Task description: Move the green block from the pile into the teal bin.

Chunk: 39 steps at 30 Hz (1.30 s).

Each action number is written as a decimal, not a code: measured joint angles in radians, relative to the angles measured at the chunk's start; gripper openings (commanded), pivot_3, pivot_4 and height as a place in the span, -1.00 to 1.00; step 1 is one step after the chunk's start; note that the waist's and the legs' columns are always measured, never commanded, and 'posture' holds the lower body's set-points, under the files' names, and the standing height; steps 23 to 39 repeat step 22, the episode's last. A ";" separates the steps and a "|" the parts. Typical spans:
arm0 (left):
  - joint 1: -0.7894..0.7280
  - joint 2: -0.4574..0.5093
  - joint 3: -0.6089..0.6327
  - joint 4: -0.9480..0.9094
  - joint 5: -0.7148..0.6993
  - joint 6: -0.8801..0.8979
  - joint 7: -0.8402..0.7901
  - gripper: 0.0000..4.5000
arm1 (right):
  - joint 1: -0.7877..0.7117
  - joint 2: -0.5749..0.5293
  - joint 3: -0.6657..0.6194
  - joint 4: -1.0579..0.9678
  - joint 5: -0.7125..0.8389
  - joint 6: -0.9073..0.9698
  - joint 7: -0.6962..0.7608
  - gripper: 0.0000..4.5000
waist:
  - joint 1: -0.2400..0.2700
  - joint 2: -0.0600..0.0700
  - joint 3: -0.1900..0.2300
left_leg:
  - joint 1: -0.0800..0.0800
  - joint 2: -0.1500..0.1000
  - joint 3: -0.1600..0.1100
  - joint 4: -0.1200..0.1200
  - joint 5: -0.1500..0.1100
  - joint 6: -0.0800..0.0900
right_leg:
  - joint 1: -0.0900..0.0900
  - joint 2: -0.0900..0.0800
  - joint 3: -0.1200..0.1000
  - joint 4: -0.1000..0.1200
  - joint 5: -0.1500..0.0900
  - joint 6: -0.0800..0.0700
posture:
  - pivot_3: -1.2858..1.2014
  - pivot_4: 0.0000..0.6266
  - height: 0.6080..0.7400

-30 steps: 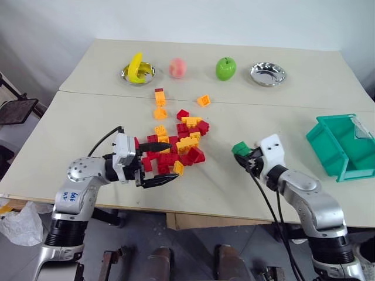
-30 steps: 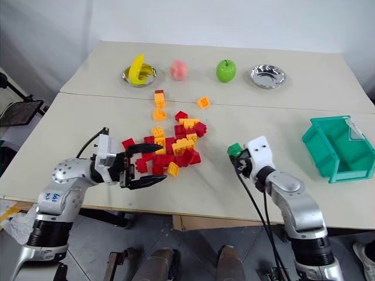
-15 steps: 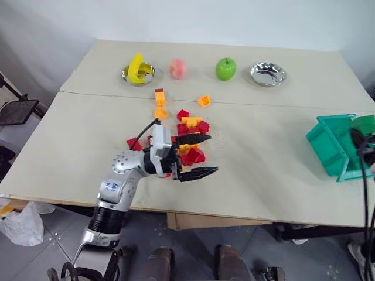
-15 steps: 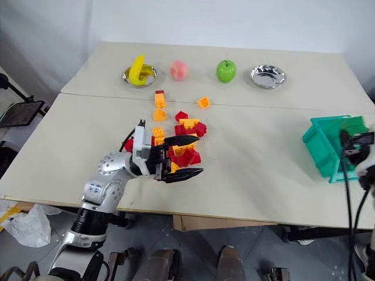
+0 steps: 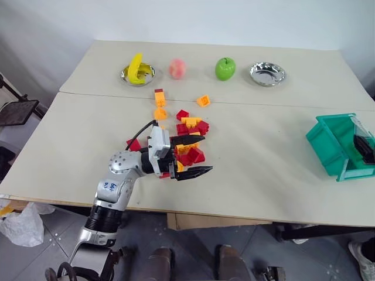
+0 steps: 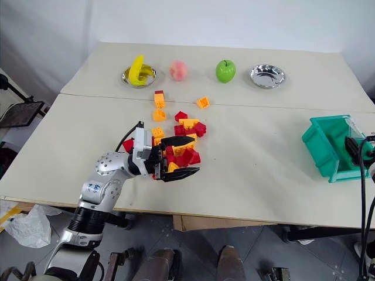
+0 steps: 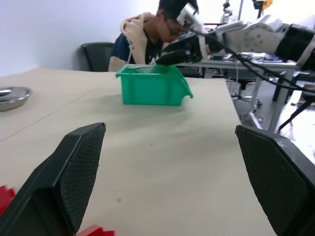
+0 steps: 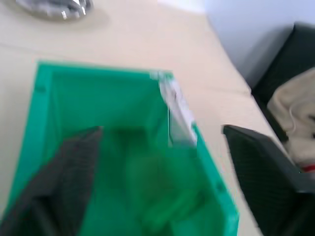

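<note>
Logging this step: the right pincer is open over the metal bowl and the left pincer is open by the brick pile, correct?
Not quite. The right pincer is open over the teal bin, not the metal bowl; the right wrist view shows this. The left pincer is open by the pile.

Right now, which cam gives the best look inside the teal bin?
The right wrist view: it looks straight down into the teal bin between the open right gripper. A blurred green shape lies inside, probably the green block. The head views show the bin from above at a slant; the left wrist view shows its outer wall.
</note>
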 measured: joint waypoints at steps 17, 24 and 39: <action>0.267 0.221 0.296 -0.008 0.048 -0.071 0.192 1.00 | 0.093 0.117 0.332 -0.282 0.161 -0.168 0.434 0.99 | 0.007 0.000 0.000 | 0.000 0.000 -0.010 -0.001 0.000 0.000 | 0.000 0.000 0.000 -0.003 0.000 0.000 | 0.03 -0.52 1.00; 0.413 0.214 0.355 -0.078 0.063 -0.098 0.273 1.00 | 0.171 0.124 0.417 -0.259 0.083 -0.286 0.483 0.99 | 0.005 0.000 0.000 | 0.000 0.000 -0.010 -0.002 -0.001 -0.001 | 0.000 0.000 -0.001 -0.003 0.000 0.000 | 0.03 -0.52 1.00; 0.413 0.214 0.355 -0.078 0.063 -0.098 0.273 1.00 | 0.171 0.124 0.417 -0.259 0.083 -0.286 0.483 0.99 | 0.005 0.000 0.000 | 0.000 0.000 -0.010 -0.002 -0.001 -0.001 | 0.000 0.000 -0.001 -0.003 0.000 0.000 | 0.03 -0.52 1.00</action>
